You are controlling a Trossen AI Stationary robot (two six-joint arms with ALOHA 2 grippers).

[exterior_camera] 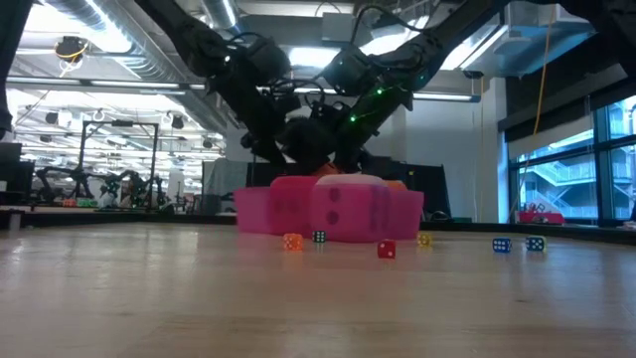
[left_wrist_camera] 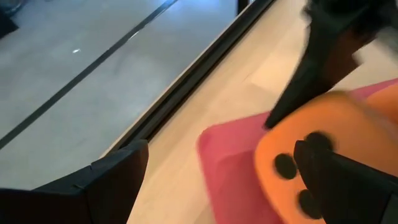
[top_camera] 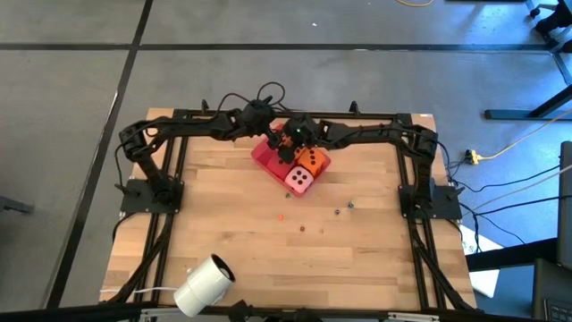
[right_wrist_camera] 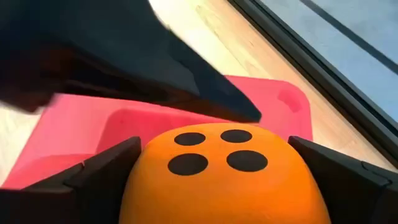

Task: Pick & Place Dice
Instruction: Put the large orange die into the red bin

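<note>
An orange die (right_wrist_camera: 217,168) with four dark pips facing the camera sits between the fingers of my right gripper (right_wrist_camera: 214,146), over the far part of the red tray (right_wrist_camera: 280,102). In the high view this die (top_camera: 284,139) lies between my right gripper (top_camera: 296,137) and my left gripper (top_camera: 272,139). My left gripper (left_wrist_camera: 222,149) is open, with one finger (left_wrist_camera: 339,180) in front of the same die (left_wrist_camera: 280,146). A second orange die (top_camera: 312,160) and the pink die (top_camera: 299,180) rest on the tray's near part. A small red die lies on the wood in front of the tray. My right gripper has the orange die between its two open fingers (right_wrist_camera: 109,168), one on each opposite side (right_wrist_camera: 140,180). The fingers slant down from the table's right. The die sits over the tray; whether it is lifted clear does not show. My left gripper: whether its finger touches the die cannot be told.
Tiny coloured dice (top_camera: 302,227) lie scattered on the wood near of the tray, and show in the low view (exterior_camera: 386,250) in front of the pink die (exterior_camera: 348,211). A white cylinder camera (top_camera: 204,284) stands at the near edge. Black frame rails (top_camera: 170,170) run along both sides.
</note>
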